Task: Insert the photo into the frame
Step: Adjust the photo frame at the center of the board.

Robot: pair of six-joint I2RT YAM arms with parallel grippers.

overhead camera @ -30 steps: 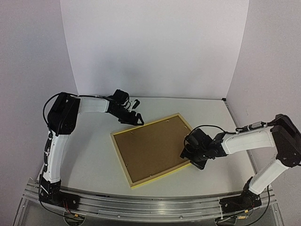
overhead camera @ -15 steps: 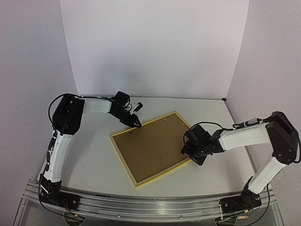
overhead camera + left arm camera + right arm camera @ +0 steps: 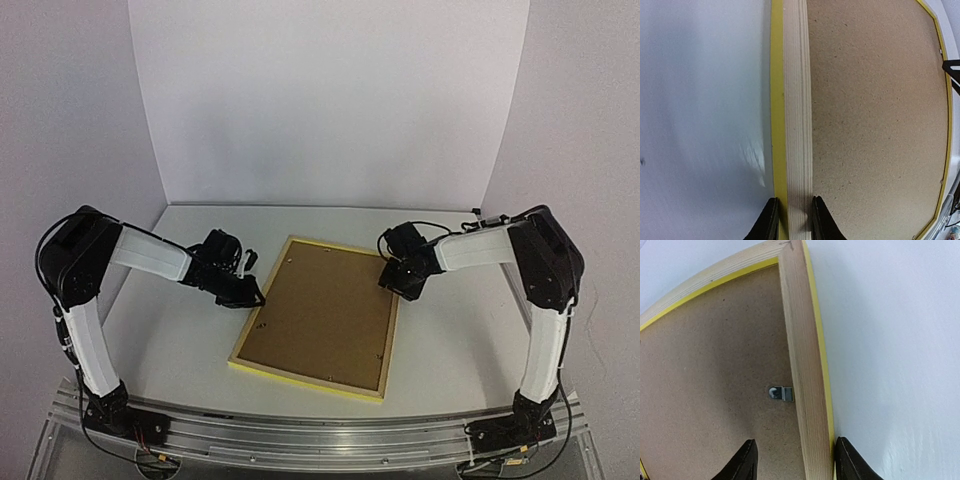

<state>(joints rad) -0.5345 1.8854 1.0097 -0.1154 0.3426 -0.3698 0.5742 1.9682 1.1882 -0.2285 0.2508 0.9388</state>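
— What are your grippers doing?

— My left gripper (image 3: pixel 794 222) pinches the left rail of the frame (image 3: pixel 797 100), one finger on each side. My right gripper (image 3: pixel 795 460) stands spread astride the right rail near the far corner, with a gap on the inner side. I judge this turns it on the table.

— How does it lie?

— Mid-table (image 3: pixel 170 350), flat, back up, brown backing board (image 3: pixel 320 310) showing. Its long axis runs near to far, the far end leaning right. The photo isn't in view.

Robot lab: white backdrop (image 3: pixel 330 100), aluminium mounting rail (image 3: pixel 320 436).
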